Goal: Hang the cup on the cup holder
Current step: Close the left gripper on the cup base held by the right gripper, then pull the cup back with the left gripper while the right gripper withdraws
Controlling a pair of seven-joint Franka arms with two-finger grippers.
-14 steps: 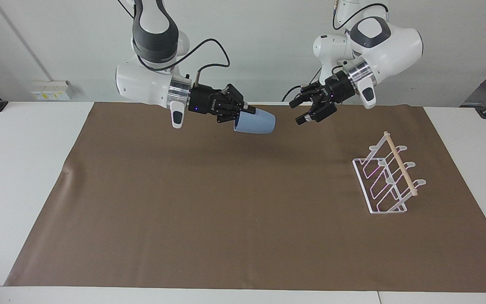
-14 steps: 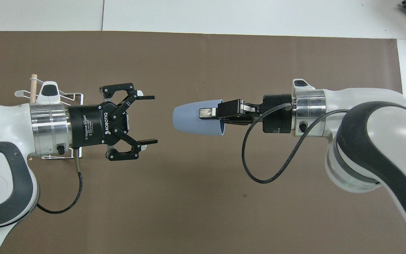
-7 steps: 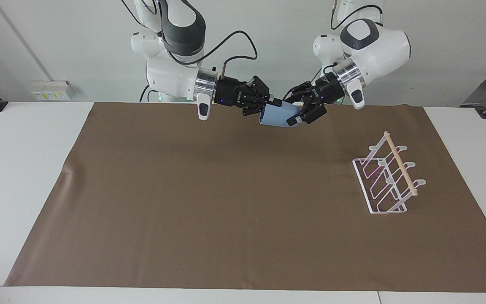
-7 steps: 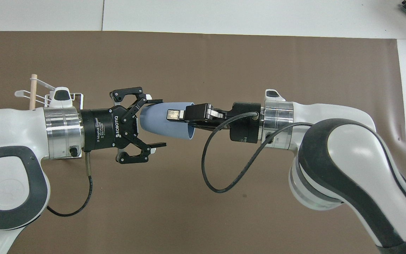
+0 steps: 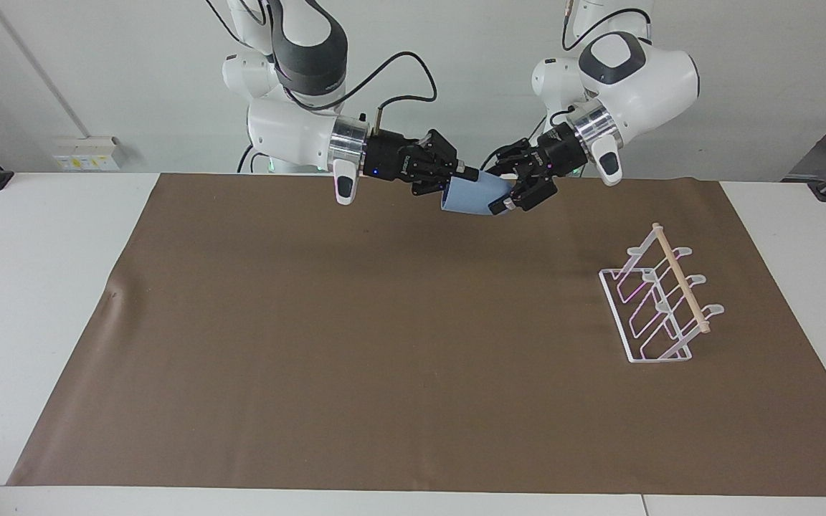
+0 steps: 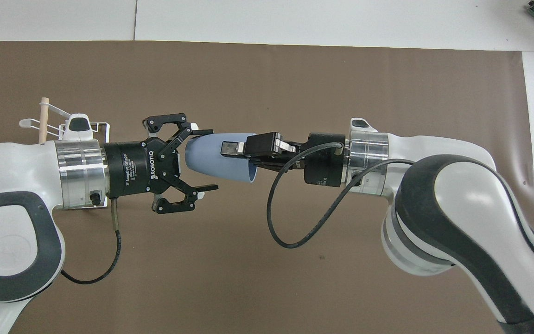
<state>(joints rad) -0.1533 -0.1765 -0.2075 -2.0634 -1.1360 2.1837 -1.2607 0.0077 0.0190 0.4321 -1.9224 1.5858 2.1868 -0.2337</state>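
Note:
The light-blue cup [image 5: 472, 196] [image 6: 216, 157] hangs on its side in the air over the mat's edge nearest the robots. My right gripper [image 5: 458, 183] [image 6: 232, 150] is shut on its rim wall, one finger inside the mouth. My left gripper [image 5: 505, 192] [image 6: 206, 160] straddles the cup's closed base with its fingers still apart; the upper fingertip [image 6: 202, 132] lies at the cup's side. The white wire cup holder [image 5: 660, 301] [image 6: 43, 118] stands on the mat toward the left arm's end, mostly hidden under the left arm in the overhead view.
A brown mat [image 5: 384, 344] covers most of the white table [image 5: 33, 287]. Black cables loop from both wrists.
Both arms have come together over the mat's near edge. The right gripper carried the cup to the left gripper, whose fingers now sit around the base, slightly narrower.

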